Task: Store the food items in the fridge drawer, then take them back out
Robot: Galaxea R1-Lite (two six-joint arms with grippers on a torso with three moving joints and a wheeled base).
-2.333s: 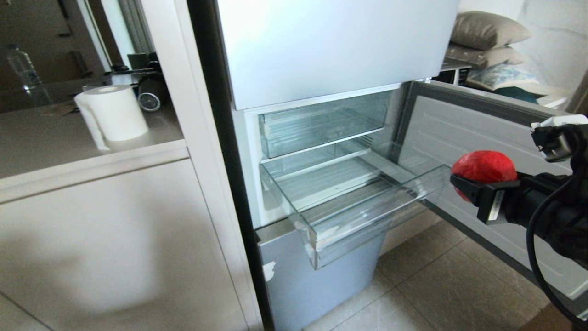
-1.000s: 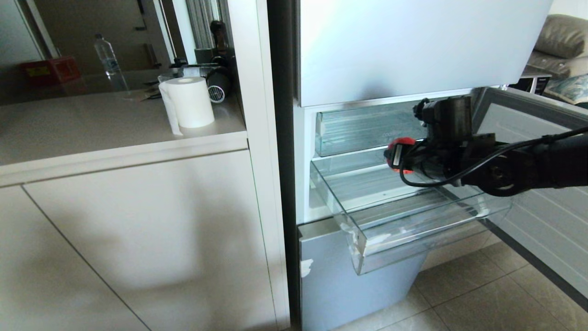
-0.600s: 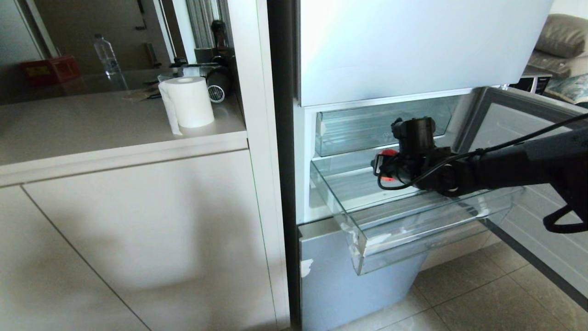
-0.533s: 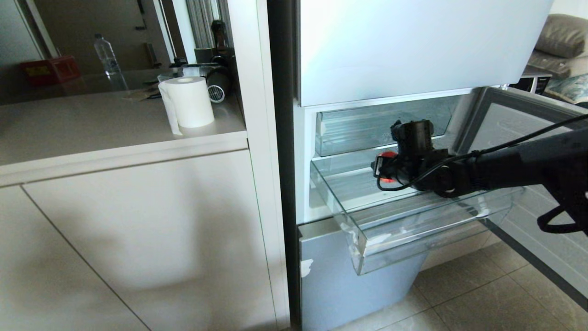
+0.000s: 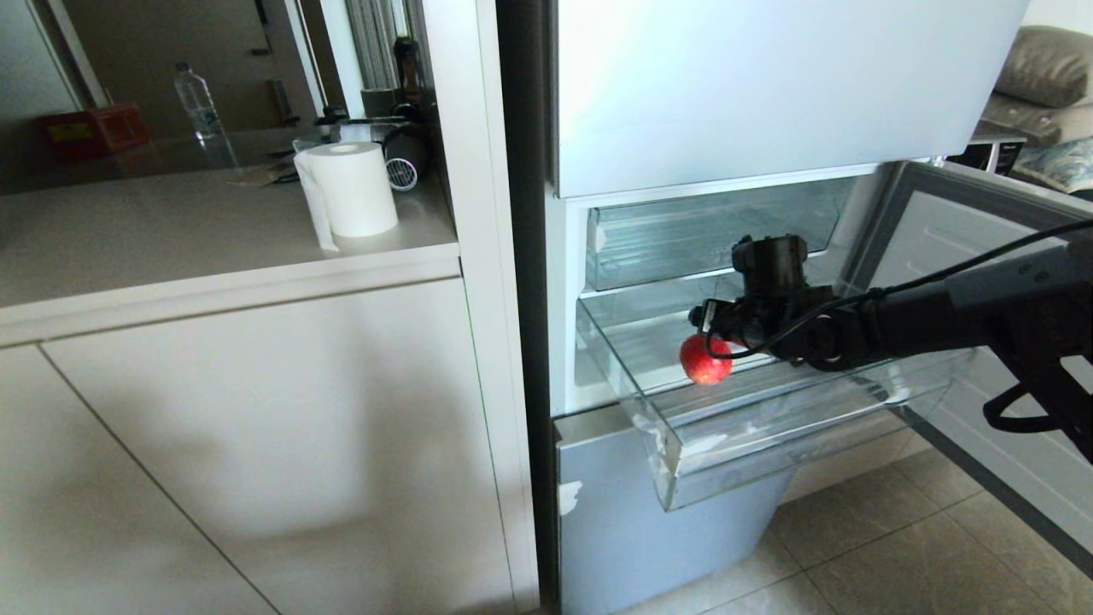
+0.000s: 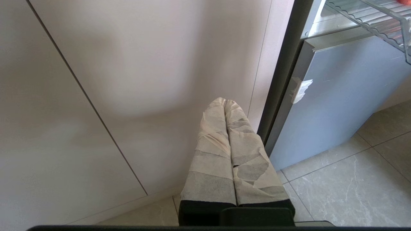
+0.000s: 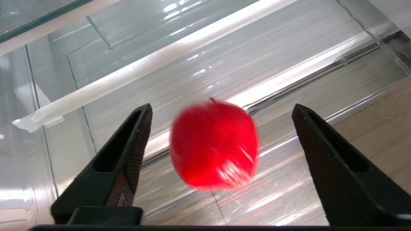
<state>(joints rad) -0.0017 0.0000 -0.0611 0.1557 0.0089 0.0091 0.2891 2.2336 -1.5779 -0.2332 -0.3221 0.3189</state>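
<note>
Right wrist view, red apple [image 7: 214, 146] loose between wide-spread right gripper [image 7: 221, 112] fingers, untouched

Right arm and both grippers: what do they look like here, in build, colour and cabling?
The right arm is matte black and tubular, with a loose black cable looping along it and a squat cylindrical block on the wrist. The right gripper has two black, wedge-shaped fingers with finely textured inner faces. The left gripper has black-based fingers wrapped in wrinkled beige tape.
</note>
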